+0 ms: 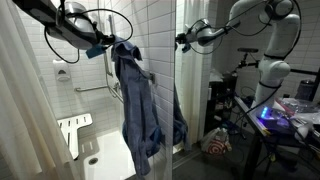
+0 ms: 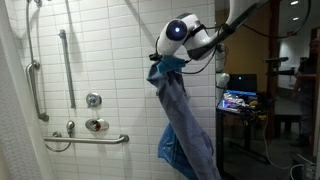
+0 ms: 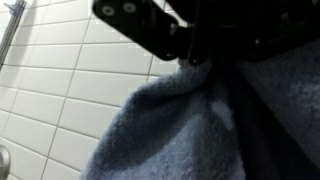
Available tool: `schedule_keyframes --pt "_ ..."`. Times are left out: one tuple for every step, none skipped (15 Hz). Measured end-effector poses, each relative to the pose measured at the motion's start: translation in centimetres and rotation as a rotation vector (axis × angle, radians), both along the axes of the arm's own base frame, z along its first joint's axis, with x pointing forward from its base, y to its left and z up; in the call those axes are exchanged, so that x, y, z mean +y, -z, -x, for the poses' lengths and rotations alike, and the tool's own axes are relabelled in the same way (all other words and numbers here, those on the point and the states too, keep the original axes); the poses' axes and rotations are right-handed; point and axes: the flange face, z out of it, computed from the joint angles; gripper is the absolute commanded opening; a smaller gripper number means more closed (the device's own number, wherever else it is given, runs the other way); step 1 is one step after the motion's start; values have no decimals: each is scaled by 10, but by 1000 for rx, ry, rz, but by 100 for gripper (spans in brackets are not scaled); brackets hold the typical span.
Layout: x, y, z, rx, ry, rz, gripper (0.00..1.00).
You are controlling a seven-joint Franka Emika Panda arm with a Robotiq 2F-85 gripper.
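Note:
A blue towel (image 2: 186, 122) hangs long and limp in front of a white tiled shower wall (image 2: 110, 60). My gripper (image 2: 167, 57) is shut on the towel's top edge and carries it clear of the floor. In an exterior view the same towel (image 1: 135, 105) droops from the gripper (image 1: 115, 47) beside the shower stall. In the wrist view the black gripper (image 3: 205, 62) comes in from the top, and the bunched towel (image 3: 170, 125) fills the lower frame right below it. The fingertips are buried in the cloth.
A vertical grab bar (image 2: 66, 62), a horizontal grab bar (image 2: 92, 139) and a round shower valve (image 2: 93, 100) are fixed to the tiles. A white folding seat (image 1: 72, 131) stands in the stall. A desk with a lit screen (image 2: 240, 101) is off to the side.

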Motion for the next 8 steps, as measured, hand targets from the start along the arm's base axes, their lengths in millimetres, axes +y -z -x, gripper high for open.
schedule_keyframes --pt "2 3 2 11 -16 19 1" --pt "4 6 4 20 -31 37 1" --pt "5 9 6 28 -44 53 1" --pt "6 12 9 35 -56 66 1" --pt "8 14 11 40 -67 78 1" --pt "9 15 13 45 -77 87 1" --pt "9 17 15 50 -83 92 1" --pt "10 18 15 52 -84 92 1"
